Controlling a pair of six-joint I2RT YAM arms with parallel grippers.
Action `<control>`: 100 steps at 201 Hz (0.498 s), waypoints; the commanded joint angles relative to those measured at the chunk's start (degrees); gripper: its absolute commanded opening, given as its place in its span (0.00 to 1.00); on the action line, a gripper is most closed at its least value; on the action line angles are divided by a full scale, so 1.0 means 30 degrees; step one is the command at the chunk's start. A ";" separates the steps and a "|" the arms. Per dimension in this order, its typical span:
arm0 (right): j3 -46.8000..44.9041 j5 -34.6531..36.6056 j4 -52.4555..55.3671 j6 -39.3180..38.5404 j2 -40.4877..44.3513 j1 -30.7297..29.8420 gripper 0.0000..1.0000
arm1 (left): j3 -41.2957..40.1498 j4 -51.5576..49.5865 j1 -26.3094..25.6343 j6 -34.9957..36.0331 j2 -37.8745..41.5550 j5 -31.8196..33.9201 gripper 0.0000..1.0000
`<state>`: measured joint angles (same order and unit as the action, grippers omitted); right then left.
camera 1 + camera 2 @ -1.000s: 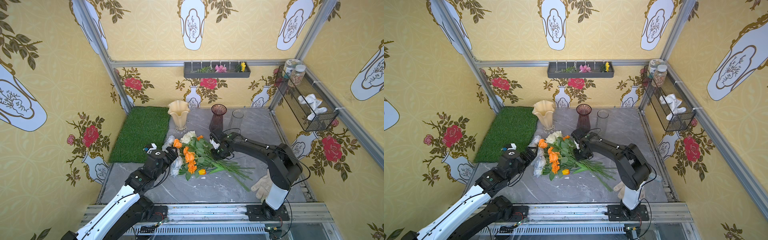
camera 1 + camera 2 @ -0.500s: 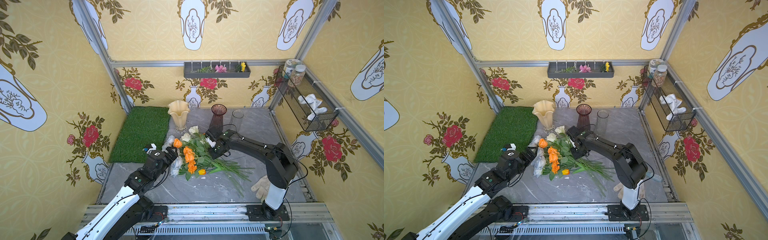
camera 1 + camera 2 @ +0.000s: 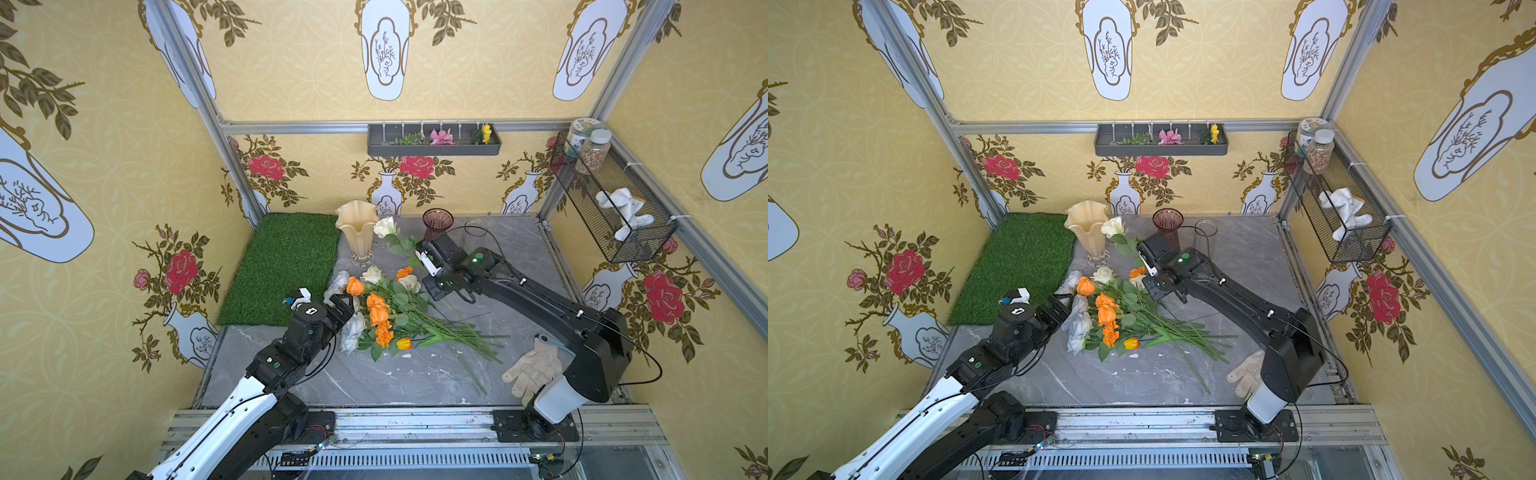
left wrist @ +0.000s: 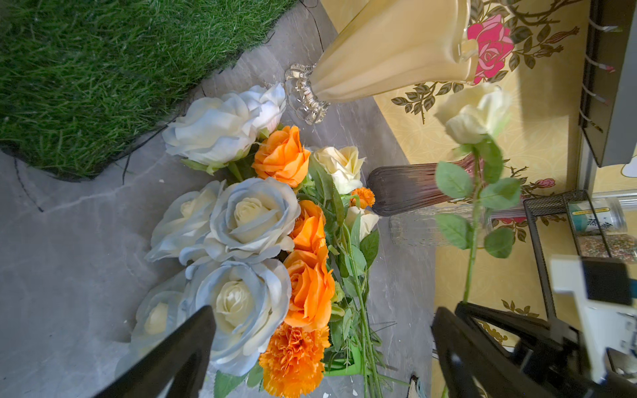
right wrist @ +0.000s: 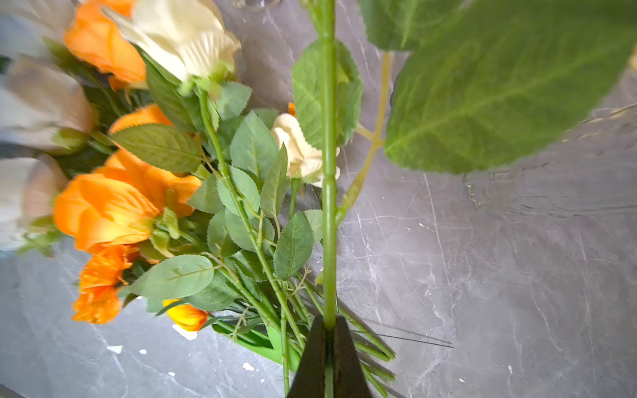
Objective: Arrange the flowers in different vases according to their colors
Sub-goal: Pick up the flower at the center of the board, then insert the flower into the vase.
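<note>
right end effector (image 5: 329,330), carrying one cream rose (image 3: 385,227) to a vase, as we judge the step in hand. to do it well we would raise the rose until the lower end of its stem (image 5: 327,193) clears the rim, hold the stem near upright, centre it over the mouth, and let go only once it is well inside, since a long stem may swing. the jaws are pressed together on the green stem below its leaves. the bloom stands up clear of the pile, near the ruffled rim of the amber vase (image 3: 356,224). left end effector (image 4: 322,320): jaws wide apart, holding nothing, hovering over the blue-white roses (image 4: 241,220) at the edge of the pile. outward: the other flowers (image 3: 388,316) lie heaped on the desk (image 3: 415,378); the purple vase (image 3: 437,219) and clear vase (image 3: 477,229) stand behind the arm and appear empty.
</note>
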<state>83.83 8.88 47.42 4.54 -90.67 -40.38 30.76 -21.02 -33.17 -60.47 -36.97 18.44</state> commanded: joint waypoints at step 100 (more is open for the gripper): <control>-0.4158 0.0761 -1.5954 0.1895 0.9336 0.4883 0.00 | -0.0610 0.1617 0.0033 0.0731 0.0306 -0.1865 1.00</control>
<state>71.55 9.15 15.77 9.65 -62.89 -30.02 30.70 -21.02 -33.17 -60.40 -35.90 17.32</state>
